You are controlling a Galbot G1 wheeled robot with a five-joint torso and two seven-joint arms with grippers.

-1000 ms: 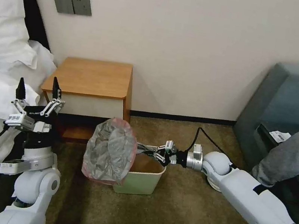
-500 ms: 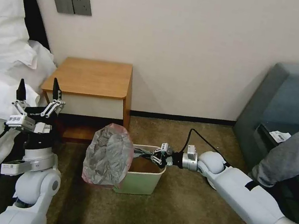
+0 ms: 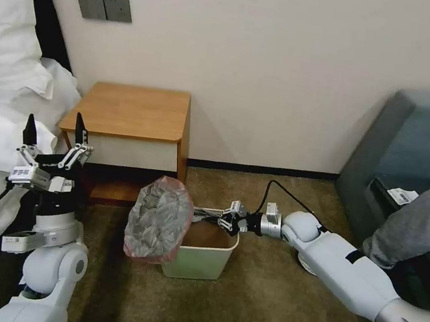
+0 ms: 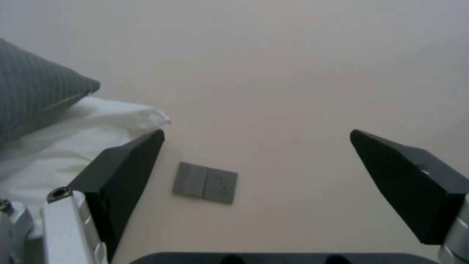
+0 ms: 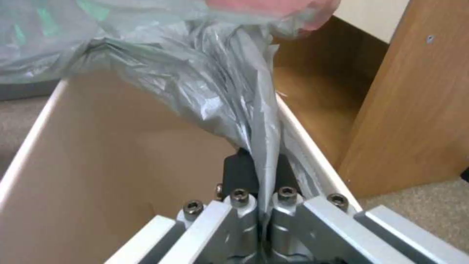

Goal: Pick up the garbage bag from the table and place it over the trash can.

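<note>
Since 1 s ago, right gripper (image 3: 228,221) moved down and a little toward table w/ garbage bag (image 3: 159,219) pinched, mid-frame over trash can (image 3: 201,259) rim. Left gripper (image 3: 52,142) idle lower left, fingers spread.

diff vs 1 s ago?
The right tool, still shut on the garbage bag, has shifted a little toward the table and wall over the trash can, carrying the bag with it. The bag's billowed mouth now looks a bit smaller. The left tool stays raised and open; bin and table unmoved.
</note>
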